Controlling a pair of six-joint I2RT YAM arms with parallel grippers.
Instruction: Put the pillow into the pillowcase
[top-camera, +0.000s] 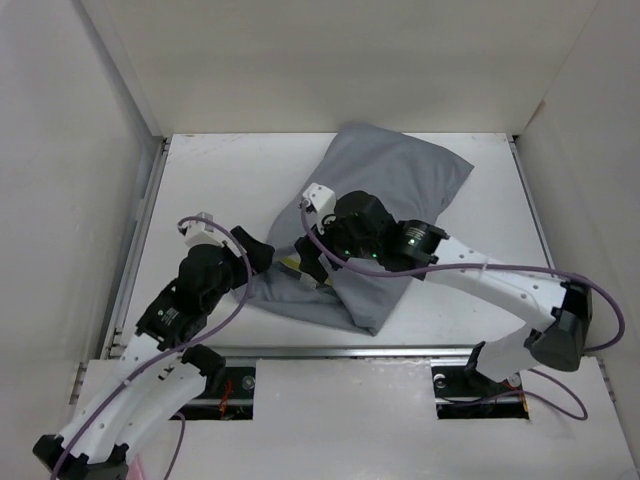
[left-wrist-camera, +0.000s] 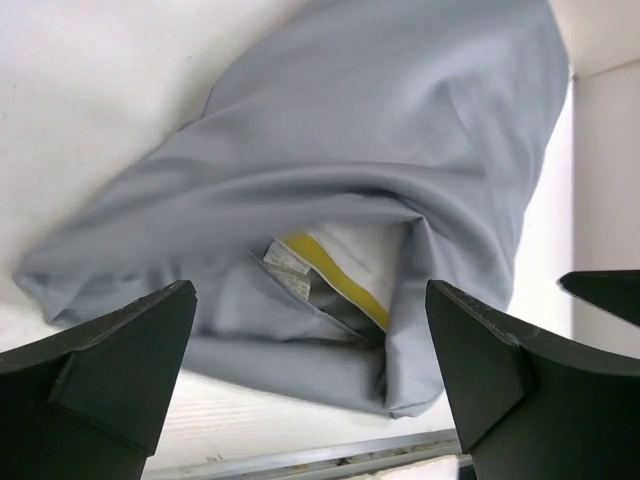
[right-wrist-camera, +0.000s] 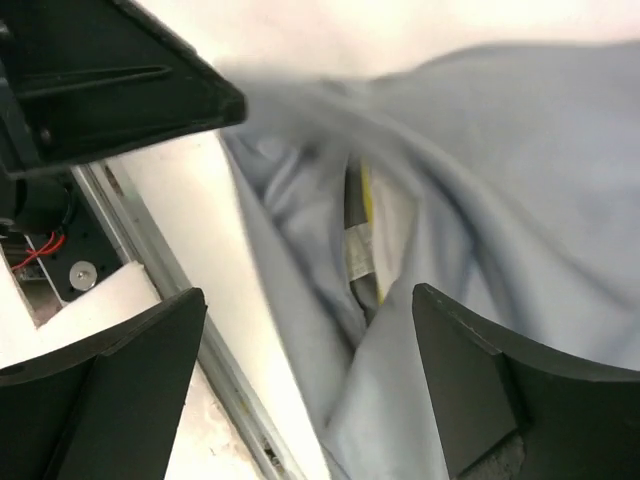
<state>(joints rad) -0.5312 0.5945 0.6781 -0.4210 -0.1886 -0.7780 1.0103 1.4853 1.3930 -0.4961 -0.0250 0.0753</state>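
Observation:
The grey pillowcase (top-camera: 400, 185) lies bulging across the middle of the table, its mouth toward the near edge. Inside the mouth shows the pillow (left-wrist-camera: 350, 250), white with a yellow band (left-wrist-camera: 345, 275) and a small label; the rest of it is hidden under the grey cloth. My left gripper (top-camera: 255, 250) hangs open just left of the mouth, nothing between its fingers (left-wrist-camera: 130, 350). My right gripper (top-camera: 312, 262) stands open over the mouth, its jaws apart above the pillowcase (right-wrist-camera: 520, 180) and the pillow's edge (right-wrist-camera: 390, 220), gripping nothing.
A metal rail (top-camera: 330, 352) runs along the table's near edge, close to the pillowcase's mouth. White walls enclose the table (top-camera: 230, 170) on the left, back and right. The two grippers are close together; the left one's finger (right-wrist-camera: 110, 80) shows in the right wrist view.

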